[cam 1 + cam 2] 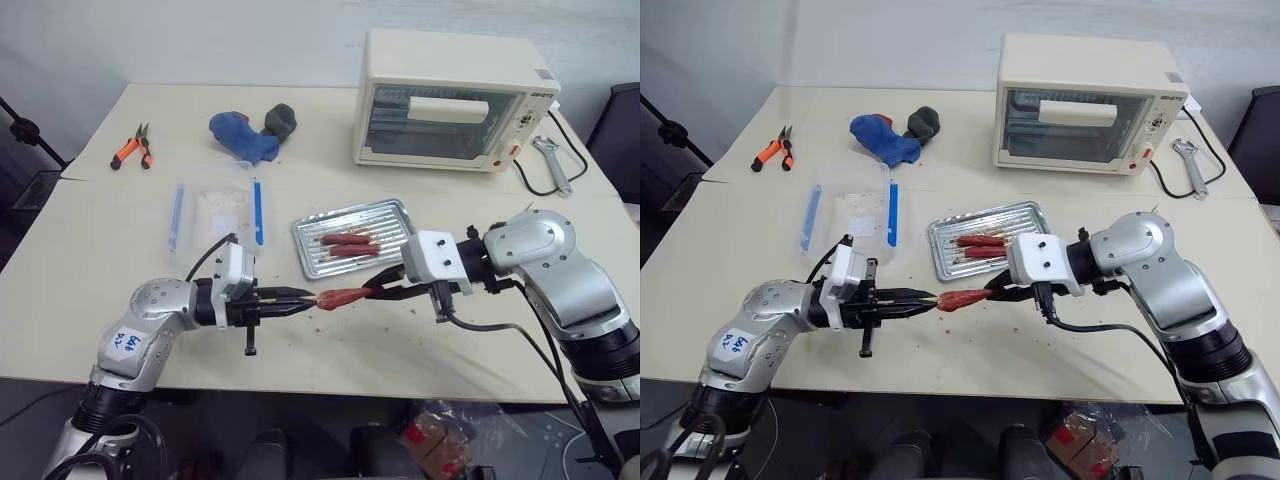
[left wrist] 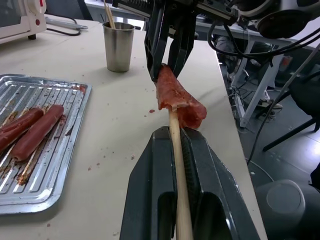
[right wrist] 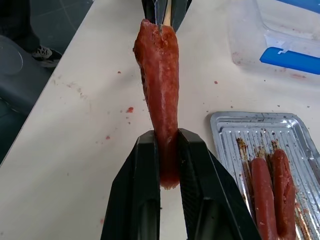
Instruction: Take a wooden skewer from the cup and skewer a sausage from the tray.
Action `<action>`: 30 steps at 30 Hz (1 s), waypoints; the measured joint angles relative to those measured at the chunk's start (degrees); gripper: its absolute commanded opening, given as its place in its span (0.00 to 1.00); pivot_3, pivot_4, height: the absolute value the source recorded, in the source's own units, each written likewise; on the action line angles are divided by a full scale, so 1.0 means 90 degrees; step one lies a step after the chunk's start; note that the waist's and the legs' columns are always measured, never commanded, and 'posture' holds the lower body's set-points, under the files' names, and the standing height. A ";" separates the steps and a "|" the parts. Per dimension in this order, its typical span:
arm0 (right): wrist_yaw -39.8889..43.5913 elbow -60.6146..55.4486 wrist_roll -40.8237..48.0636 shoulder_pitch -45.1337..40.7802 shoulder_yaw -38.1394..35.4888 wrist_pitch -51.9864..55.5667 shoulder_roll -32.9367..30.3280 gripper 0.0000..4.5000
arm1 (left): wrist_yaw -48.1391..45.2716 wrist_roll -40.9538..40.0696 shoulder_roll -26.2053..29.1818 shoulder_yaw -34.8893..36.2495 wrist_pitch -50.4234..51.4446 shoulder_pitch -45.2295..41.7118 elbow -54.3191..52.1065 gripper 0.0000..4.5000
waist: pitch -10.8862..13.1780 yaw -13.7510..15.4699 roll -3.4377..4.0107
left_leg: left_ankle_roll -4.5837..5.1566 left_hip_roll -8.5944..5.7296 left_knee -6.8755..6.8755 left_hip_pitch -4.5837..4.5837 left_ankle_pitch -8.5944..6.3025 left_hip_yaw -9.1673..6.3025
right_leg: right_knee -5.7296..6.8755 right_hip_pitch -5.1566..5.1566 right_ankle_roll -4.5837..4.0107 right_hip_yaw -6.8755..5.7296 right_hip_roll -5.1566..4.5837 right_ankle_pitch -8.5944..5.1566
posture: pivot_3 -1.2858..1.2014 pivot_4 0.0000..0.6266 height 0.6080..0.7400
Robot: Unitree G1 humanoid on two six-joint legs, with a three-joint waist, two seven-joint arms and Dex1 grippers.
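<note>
We read little legible text. The oven [image 1: 455, 100] carries a small dark brand mark at its upper right corner, too small to read. A white sticker [image 1: 126, 345] on the left arm bears blue handwriting that we cannot make out.

The left claw [image 1: 300, 300] is clamped on the wooden skewer [image 2: 177, 175], pointing toward the right claw. The right claw [image 3: 167, 165] grips one end of the sausage [image 3: 160, 85] between its two black fingers. The sausage is held above the worktop [image 1: 100, 250], just in front of the tray [image 1: 305, 250], with the skewer tip entering its free end.

The left wrist view shows the cup [image 2: 119, 46] standing on the worktop beyond the tray, with one more stick [image 2: 108, 14] upright in it; in the head views the right arm covers that spot. The right wrist view shows the torn surface of the sausage and red crumbs [image 3: 130, 109] on the worktop. The head views show the clear plastic box [image 1: 215, 212], orange-handled pliers [image 1: 135, 148], a blue cloth [image 1: 243, 133] and a wrench [image 1: 552, 163]. Other sausages [image 1: 350, 243] lie in the tray.
</note>
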 measured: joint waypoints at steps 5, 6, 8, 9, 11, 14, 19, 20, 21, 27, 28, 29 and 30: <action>-0.0039 -0.0093 0.0001 -0.0028 0.0000 0.0162 0.0033 0.11 | 0.0055 0.0120 -0.0204 -0.0061 -0.0004 -0.0096 0.0041 0.00 | 0.0000 0.0001 0.0000 | 0.0000 -0.0001 0.0004 0.0000 0.0000 0.0000 | 0.0006 0.0000 0.0000 0.0000 0.0000 0.0000 | 0.52 0.24 1.00; -0.0040 -0.0094 0.0001 -0.0028 0.0000 0.0176 0.0033 0.11 | 0.0056 0.0136 -0.0227 -0.0065 -0.0004 -0.0103 0.0051 0.00 | 0.0000 0.0001 0.0000 | 0.0000 -0.0001 0.0005 0.0000 0.0000 0.0000 | 0.0007 0.0000 0.0000 0.0000 0.0000 0.0000 | 0.52 0.24 1.00; -0.0043 -0.0095 0.0001 -0.0028 0.0000 0.0217 0.0033 0.11 | 0.0056 0.0170 -0.0293 -0.0067 -0.0004 -0.0117 0.0092 0.00 | 0.0000 0.0001 0.0000 | 0.0000 -0.0001 0.0006 0.0000 0.0000 0.0000 | 0.0010 0.0000 0.0000 0.0000 0.0000 0.0000 | 0.52 0.24 1.00; -0.0043 -0.0095 0.0001 -0.0028 0.0000 0.0242 0.0033 0.11 | 0.0056 0.0176 -0.0322 -0.0069 -0.0004 -0.0119 0.0125 0.00 | 0.0000 0.0001 0.0000 | 0.0000 -0.0001 0.0007 0.0000 0.0000 0.0000 | 0.0011 -0.0001 0.0000 0.0000 0.0000 0.0000 | 0.52 0.24 1.00; -0.0036 -0.0095 0.0002 -0.0028 0.0000 0.0291 0.0031 0.11 | 0.0055 0.0178 -0.0348 -0.0073 -0.0004 -0.0121 0.0157 0.00 | 0.0000 0.0001 0.0000 | 0.0000 -0.0001 0.0008 0.0000 0.0000 0.0000 | 0.0012 -0.0001 0.0000 0.0000 0.0000 0.0000 | 0.52 0.24 1.00; -0.0032 -0.0130 0.0057 -0.0028 -0.0004 0.0508 0.0026 0.21 | 0.0057 0.0188 -0.0368 -0.0073 -0.0003 -0.0121 0.0161 0.00 | 0.0000 0.0001 0.0000 | 0.0000 -0.0001 0.0008 0.0000 0.0000 0.0000 | 0.0013 -0.0001 0.0000 0.0000 0.0000 0.0000 | 0.52 0.24 1.00; -0.0030 -0.0204 0.0154 -0.0023 -0.0004 0.0512 0.0046 0.54 | 0.0098 0.0186 -0.0457 -0.0076 -0.0004 -0.0139 0.0158 0.00 | 0.0000 0.0002 0.0000 | 0.0000 -0.0001 0.0009 0.0000 0.0000 0.0000 | 0.0013 -0.0001 0.0000 0.0000 0.0000 0.0000 | 0.52 0.24 1.00; -0.0020 -0.0204 0.0164 0.0009 -0.0013 0.0482 0.0027 0.62 | 0.0104 0.0185 -0.0456 -0.0064 -0.0005 -0.0136 0.0158 0.00 | 0.0000 0.0002 0.0000 | 0.0000 -0.0001 0.0009 0.0000 0.0000 0.0000 | 0.0013 -0.0001 0.0000 0.0001 0.0000 0.0000 | 0.52 0.24 1.00; 0.0006 -0.0204 0.0185 0.0070 -0.0030 0.0433 -0.0026 0.70 | 0.0107 0.0185 -0.0447 -0.0049 -0.0014 -0.0125 0.0158 0.00 | 0.0000 0.0002 0.0000 | 0.0000 -0.0001 0.0009 0.0000 0.0000 0.0000 | 0.0013 -0.0001 0.0000 0.0001 0.0000 0.0000 | 0.52 0.24 1.00; 0.0133 -0.0154 0.0389 0.0597 -0.0553 0.0121 -0.0487 1.00 | 0.0153 0.0169 -0.0264 0.0314 -0.0110 0.0245 0.0151 0.00 | 0.0001 0.0005 -0.0001 | 0.0002 -0.0001 0.0009 0.0000 -0.0001 0.0000 | 0.0011 -0.0001 0.0000 0.0001 -0.0001 0.0000 | 0.52 0.24 1.00; 0.0091 -0.0121 0.0448 0.0747 -0.0754 0.0041 -0.0513 1.00 | 0.0188 0.0146 -0.0245 0.0407 -0.0112 0.0324 0.0130 0.00 | 0.0001 0.0009 -0.0001 | 0.0002 -0.0001 0.0009 0.0000 -0.0001 0.0000 | 0.0011 0.0001 0.0000 0.0001 -0.0001 0.0000 | 0.52 0.24 1.00; 0.0013 -0.0105 0.0573 0.0966 -0.1057 -0.0002 -0.0516 1.00 | 0.0248 0.0095 -0.0220 0.0550 -0.0110 0.0425 0.0095 0.00 | 0.0001 0.0016 -0.0002 | 0.0003 -0.0001 0.0008 0.0000 -0.0002 0.0000 | 0.0010 0.0001 0.0000 0.0001 -0.0002 0.0000 | 0.52 0.24 1.00; -0.0082 -0.0091 0.0720 0.1157 -0.1328 -0.0003 -0.0509 1.00 | 0.0330 0.0054 -0.0197 0.0692 -0.0107 0.0510 0.0051 0.00 | 0.0001 0.0018 -0.0002 | 0.0003 0.0000 0.0008 0.0000 -0.0002 0.0000 | 0.0011 0.0001 0.0000 0.0000 -0.0002 0.0000 | 0.52 0.24 1.00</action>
